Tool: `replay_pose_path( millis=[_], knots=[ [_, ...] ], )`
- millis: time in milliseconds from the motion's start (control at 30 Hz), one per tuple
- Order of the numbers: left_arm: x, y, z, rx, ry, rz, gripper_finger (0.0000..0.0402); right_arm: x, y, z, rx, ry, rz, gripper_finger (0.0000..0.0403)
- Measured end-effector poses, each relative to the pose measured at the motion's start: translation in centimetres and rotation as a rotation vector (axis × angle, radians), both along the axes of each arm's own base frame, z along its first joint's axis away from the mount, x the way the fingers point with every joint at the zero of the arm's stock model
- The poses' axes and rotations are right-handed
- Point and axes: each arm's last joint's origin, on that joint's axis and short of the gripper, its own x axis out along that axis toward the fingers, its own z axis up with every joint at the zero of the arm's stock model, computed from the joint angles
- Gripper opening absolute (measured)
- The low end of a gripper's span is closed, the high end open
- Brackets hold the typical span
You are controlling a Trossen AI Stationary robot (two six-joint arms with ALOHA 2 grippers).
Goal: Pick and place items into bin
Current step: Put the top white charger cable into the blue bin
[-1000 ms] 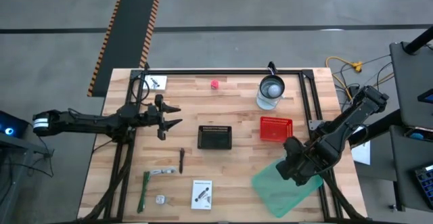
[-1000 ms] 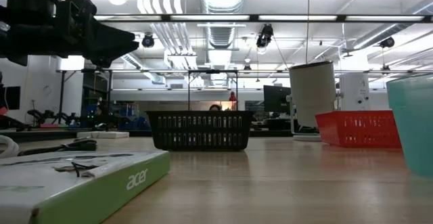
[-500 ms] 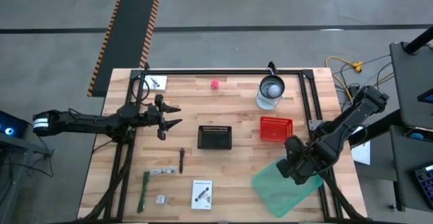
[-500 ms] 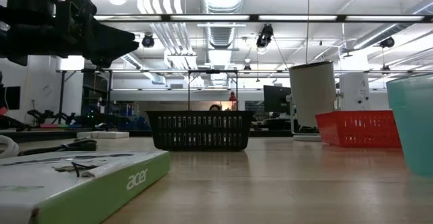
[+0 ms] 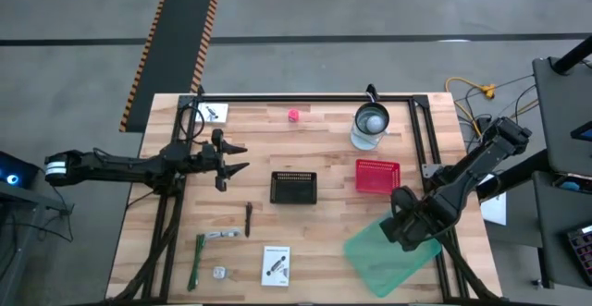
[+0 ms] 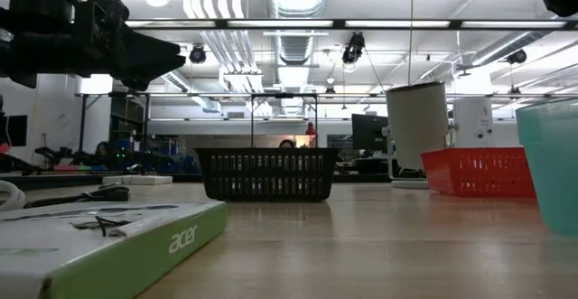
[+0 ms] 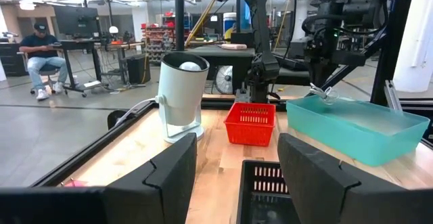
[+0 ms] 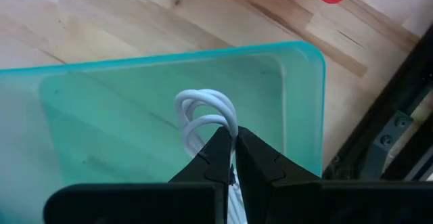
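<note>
The right gripper (image 8: 229, 158), jaws pinched shut on a coiled white cable (image 8: 205, 115), hangs over the teal bin (image 5: 393, 252) at the desk's near right corner, apparently to drop it in, while the left gripper (image 5: 232, 158) waits empty, jaws apart, near the desk's left edge.
</note>
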Motion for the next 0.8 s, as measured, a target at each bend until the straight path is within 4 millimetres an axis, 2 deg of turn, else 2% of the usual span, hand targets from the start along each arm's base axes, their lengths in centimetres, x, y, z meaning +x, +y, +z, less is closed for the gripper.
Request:
replay_pose_path(
  millis=[333,800],
  knots=[
    [0.0,0.0,0.0,0.0,0.001,0.0,0.0192,-0.5,-0.5,-1.5,-0.022,0.043,-0.075,0.0008],
    [0.0,0.0,0.0,0.0,0.001,0.001,0.0192,-0.3,-0.1,-2.2,-0.019,0.059,-0.089,0.0008]
  ],
)
